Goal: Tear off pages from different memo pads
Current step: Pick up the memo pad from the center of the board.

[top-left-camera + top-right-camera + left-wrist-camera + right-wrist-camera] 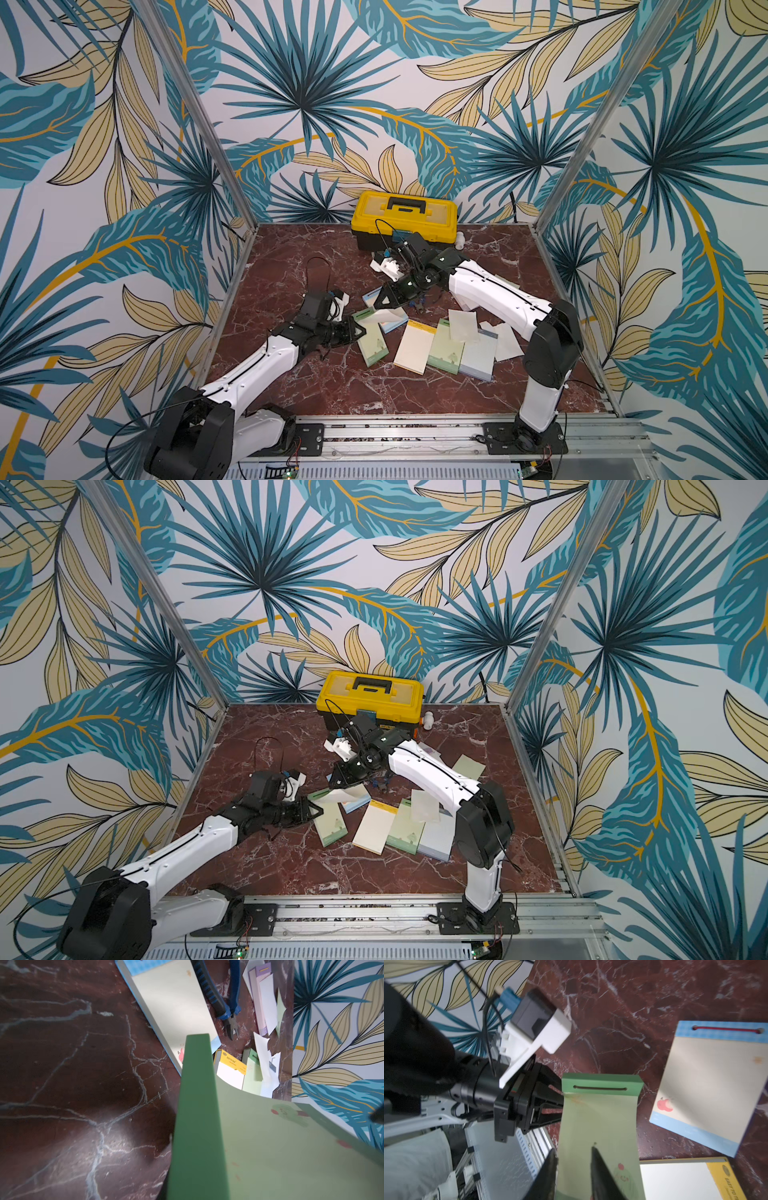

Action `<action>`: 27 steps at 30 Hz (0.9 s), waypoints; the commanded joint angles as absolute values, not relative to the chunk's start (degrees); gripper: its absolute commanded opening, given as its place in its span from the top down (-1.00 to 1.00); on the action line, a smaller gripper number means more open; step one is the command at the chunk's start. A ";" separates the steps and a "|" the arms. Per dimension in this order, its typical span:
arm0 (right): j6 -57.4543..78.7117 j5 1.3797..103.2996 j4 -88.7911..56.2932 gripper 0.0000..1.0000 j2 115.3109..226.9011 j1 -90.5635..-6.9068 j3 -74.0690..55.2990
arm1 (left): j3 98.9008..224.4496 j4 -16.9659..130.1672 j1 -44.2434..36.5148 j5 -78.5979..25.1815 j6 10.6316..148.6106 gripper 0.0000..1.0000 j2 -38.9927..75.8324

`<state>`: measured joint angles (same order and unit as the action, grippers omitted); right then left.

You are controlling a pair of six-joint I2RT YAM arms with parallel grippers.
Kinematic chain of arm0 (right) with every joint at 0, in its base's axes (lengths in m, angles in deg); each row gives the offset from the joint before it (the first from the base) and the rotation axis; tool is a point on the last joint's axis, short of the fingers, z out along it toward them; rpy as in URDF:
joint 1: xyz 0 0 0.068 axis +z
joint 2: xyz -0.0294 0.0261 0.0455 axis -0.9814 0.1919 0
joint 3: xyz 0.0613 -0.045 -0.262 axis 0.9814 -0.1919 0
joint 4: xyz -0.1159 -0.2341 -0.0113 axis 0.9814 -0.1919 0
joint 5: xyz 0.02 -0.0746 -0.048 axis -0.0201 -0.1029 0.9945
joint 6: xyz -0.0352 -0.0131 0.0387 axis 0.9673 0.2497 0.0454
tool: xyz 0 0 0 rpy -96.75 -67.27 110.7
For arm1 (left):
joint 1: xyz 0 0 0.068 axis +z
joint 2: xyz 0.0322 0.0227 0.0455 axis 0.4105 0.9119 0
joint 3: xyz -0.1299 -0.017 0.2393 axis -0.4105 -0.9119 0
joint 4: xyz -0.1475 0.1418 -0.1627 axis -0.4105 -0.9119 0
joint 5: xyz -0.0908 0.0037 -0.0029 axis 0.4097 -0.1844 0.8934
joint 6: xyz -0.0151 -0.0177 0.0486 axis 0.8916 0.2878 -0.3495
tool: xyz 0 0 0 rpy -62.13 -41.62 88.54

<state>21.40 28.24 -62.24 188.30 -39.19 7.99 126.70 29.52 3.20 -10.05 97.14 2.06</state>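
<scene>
Centre-left of the surface (332, 386) in both top views, my left claw (360, 331) is clamped on the bound header end of the green memo pad (374, 347). The right claw (573, 1149) reaches in from upper right of it, jaws apart. In the right wrist view one finger sits in front of the pad's top page (600, 1122) and the other just off its side edge, so I see no pinch. That page curls up off the pad and joins the header as far as I can tell.

The blue-bordered pad (708, 1088) lies just beside it. Toward lower centre there's a fanned row of yellow-header pad (415, 347), second green pad (446, 351) and lavender pad (478, 357), edges overlapping. Loose pages (463, 326) lie on and right of that row. Blue-handled pliers (226, 1007) lie near the blue pad. The yellow toolbox (403, 220) sits top centre against the wall.
</scene>
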 commanded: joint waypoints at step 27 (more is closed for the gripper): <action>36.38 47.60 -35.92 -0.35 160.63 -30.36 -21.43 | 151.12 -1.48 3.09 -13.19 84.64 1.00 8.91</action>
<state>34.10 48.39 -37.45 159.10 -31.45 -21.06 149.50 -0.81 3.20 -14.49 86.28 8.99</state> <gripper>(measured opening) 0.684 0.156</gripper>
